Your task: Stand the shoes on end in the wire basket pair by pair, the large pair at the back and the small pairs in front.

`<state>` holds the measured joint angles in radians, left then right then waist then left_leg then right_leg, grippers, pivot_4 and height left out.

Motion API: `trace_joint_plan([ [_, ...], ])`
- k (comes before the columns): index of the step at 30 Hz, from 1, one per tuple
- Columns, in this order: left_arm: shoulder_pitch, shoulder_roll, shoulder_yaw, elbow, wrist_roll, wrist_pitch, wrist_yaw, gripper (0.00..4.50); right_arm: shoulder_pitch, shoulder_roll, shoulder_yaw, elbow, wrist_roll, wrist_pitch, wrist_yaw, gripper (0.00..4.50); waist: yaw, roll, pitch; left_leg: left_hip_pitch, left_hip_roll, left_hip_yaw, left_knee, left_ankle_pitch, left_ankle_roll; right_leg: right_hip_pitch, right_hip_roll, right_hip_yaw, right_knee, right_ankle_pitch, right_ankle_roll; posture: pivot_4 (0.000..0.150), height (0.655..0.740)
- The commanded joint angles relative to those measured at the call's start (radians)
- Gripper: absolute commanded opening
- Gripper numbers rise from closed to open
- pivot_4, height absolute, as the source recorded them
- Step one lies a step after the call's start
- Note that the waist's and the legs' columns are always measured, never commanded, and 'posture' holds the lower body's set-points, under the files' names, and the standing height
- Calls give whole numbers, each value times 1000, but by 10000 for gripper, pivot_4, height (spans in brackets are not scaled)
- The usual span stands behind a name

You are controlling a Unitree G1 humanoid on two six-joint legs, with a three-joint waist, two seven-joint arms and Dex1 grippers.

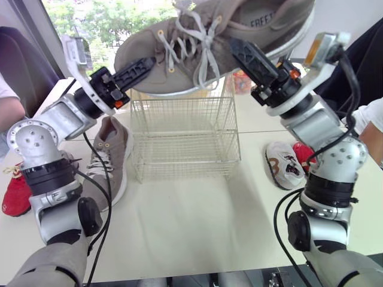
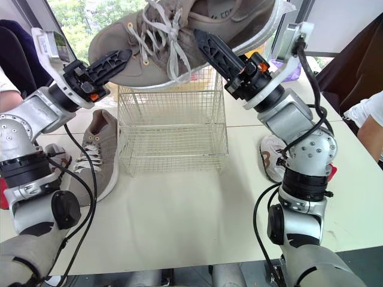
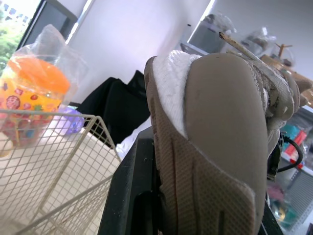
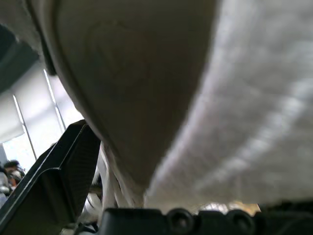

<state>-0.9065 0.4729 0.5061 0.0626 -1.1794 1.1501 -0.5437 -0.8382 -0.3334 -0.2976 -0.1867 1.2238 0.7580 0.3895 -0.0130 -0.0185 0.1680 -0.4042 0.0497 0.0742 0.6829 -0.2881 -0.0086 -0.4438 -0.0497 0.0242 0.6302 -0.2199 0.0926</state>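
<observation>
While both arms reach up toward the top of the frame, the large grey sneaker hangs in the air between them, lying lengthwise with its toe at upper left and its heel at upper right. Its white sole faces down and its laces dangle loose. It sits directly above the wire basket, well clear of the rim.

The left jaws are closed on the toe: one black finger lies across the upper, and the left wrist view shows the ridged sole pressed against the other finger. The right jaws are clamped on the heel end, with a finger laid over the side near the collar.

The basket stands on the pale bench at the centre of the frame, its open top facing up.

- Just left of the basket, the second grey sneaker lies flat on the bench, laces up and toe toward the lower edge.
- At the far left edge sits a small red shoe.
- Right of the basket, a small white shoe with a coloured pattern lies on the bench, and another red shoe touches it on its far side, partly hidden by the right arm.

Behind the basket, an orange packet in clear wrap stands on the bench. A person's arm shows at the left edge, and another person's sleeve shows at the right edge.
</observation>
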Motion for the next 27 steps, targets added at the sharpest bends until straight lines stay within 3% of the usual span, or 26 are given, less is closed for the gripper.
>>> trace_joint_plan([
  [1, 0, 22, 23, -54, -48, -31, 10, 5208, -67, -8, -46, -13, 53, -34, -2, 44595, -1, 0, 0, 0, 0, 0, 0, 0, 0, 0, 0, 0, 0, 0, 0, 1500, 7400],
  [4, 10, 19, 18, -63, -63, -47, 25, 5208, -82, -1, -46, -3, 84, -26, -8, 44595, -2, 0, 0, 0, 0, 0, 0, 0, 0, 0, 0, 0, 0, 0, 0, 1500, 7400],
  [5, 12, 19, 15, -67, -68, -51, 29, 5208, -84, 0, -38, -2, 83, -24, -9, 42329, -2, 0, 0, 0, 0, -1, 0, 0, 0, 0, 0, -1, 0, 0, 0, 1500, 7400],
  [11, 34, 20, -3, -91, -82, -70, 41, 5208, -101, 36, -24, 17, 91, -39, -28, 21207, -3, 0, 0, 0, 0, -1, 0, 0, 0, 0, 0, -1, 0, 0, 0, 1500, 7400],
  [13, 39, 22, -5, -100, -89, -72, 50, 5208, -119, 58, -36, 30, 106, -55, -44, 18892, -4, 0, 0, 0, 0, -1, 0, 0, 0, 0, 0, -1, 0, 0, 0, 1500, 7400],
  [17, 53, 53, -22, -118, -90, -58, 67, 5208, -186, 49, -63, 93, 116, -51, -76, 18809, -5, 0, 0, 0, 0, -1, 0, 0, 0, 0, 0, -1, 0, 0, 0, 1500, 7400],
  [21, 50, 93, -24, -114, -89, -68, 70, 24536, -328, -63, -50, 252, 31, -20, 3, 18805, -4, 1, 0, 0, 0, 0, 0, 0, 0, -1, 0, -1, 0, 0, 0, 1500, 7400],
  [25, 75, 143, -32, -129, -52, -102, 27, 44547, -494, -221, 57, 465, -146, -22, 280, 18805, -3, 1, 1, -2, 0, -1, -2, 0, 0, -2, 0, -1, -3, 0, 0, 1500, 7400],
  [27, 95, 167, -33, -137, -42, -107, 10, 44547, -585, -279, 132, 608, -273, -75, 441, 18805, -5, 1, 0, -2, 0, 0, -2, 0, 1, -2, 1, -1, -4, 0, 0, 1500, 7400],
])
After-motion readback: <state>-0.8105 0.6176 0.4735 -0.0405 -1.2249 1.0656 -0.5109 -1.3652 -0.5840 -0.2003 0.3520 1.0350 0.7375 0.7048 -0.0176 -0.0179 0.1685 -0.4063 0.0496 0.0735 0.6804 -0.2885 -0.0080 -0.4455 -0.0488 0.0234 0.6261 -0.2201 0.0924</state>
